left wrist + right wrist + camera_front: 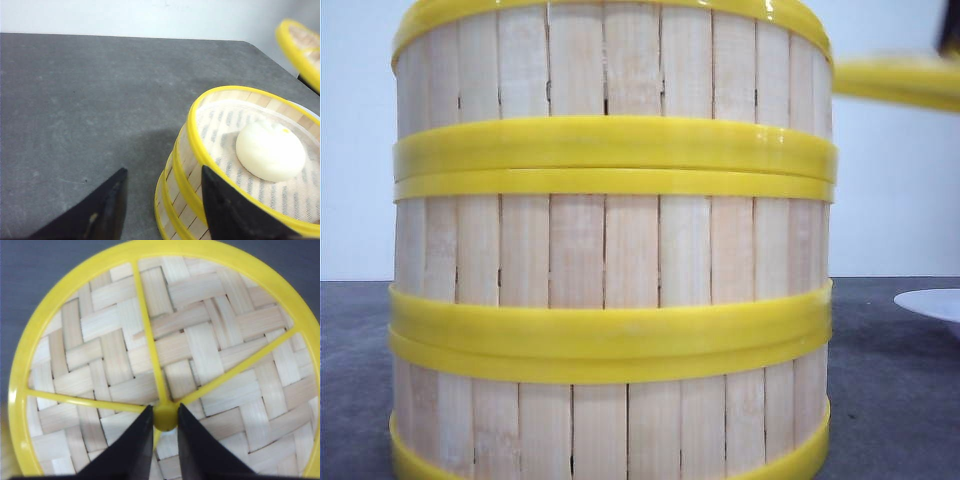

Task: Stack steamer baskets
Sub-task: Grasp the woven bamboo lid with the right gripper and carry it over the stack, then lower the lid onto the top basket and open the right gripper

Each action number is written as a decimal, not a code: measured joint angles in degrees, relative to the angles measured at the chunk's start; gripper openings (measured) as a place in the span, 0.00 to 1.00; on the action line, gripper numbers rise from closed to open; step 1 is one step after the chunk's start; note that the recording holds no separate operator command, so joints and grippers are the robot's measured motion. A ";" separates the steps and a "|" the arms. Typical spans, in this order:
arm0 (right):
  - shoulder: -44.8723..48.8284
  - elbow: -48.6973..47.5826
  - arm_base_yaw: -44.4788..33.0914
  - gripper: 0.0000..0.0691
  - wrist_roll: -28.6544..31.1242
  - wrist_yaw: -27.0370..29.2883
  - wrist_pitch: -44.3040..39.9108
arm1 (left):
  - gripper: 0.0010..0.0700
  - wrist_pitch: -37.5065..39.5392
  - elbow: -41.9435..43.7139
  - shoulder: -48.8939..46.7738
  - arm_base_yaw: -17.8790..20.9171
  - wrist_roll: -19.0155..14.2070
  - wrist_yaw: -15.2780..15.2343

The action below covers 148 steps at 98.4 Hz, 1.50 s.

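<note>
- Three baskets [610, 250] are standing stacked; lidding is now in hand.
- Right tool [165, 420] is pinching the lid [165, 340] knob.
- Left tool [162, 200] is gaping wide, one finger touching the stack.
- Next: centring the lid above the bun [270, 150].

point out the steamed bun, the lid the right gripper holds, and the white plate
steamed bun [270, 151], left wrist view, on its rounded top
lid [200, 347], right wrist view, on its woven bamboo panel
white plate [932, 303], front view, on its rim at the right edge

Steamer baskets [610, 250]: pale bamboo slats, yellow rims. Lid [165, 360]: herringbone weave, yellow spokes. Table [90, 100]: dark grey.
</note>
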 joint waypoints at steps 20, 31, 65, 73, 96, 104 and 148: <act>-2.38 3.96 12.83 0.08 0.52 -2.54 -1.64 | 0.38 0.26 0.00 0.00 0.00 0.00 0.00; -1.86 4.02 20.55 0.08 1.20 -0.85 -1.53 | 0.38 0.26 0.00 0.00 0.00 0.00 0.00; 1.31 4.02 38.69 0.08 1.31 9.51 -1.36 | 0.38 0.26 0.00 0.00 0.00 -0.02 0.00; 2.14 4.02 41.40 0.08 1.33 11.13 -0.92 | 0.38 0.24 0.00 0.00 0.00 -0.02 0.00; 3.26 4.02 45.83 0.08 1.33 13.70 0.11 | 0.38 0.24 0.00 0.00 0.00 -0.02 0.00; 3.74 4.02 46.56 0.08 1.33 13.68 0.28 | 0.38 0.20 0.00 0.00 0.00 -0.02 0.00; 6.80 4.02 49.13 0.08 1.31 13.84 0.59 | 0.38 0.24 0.00 0.00 0.00 -0.02 0.00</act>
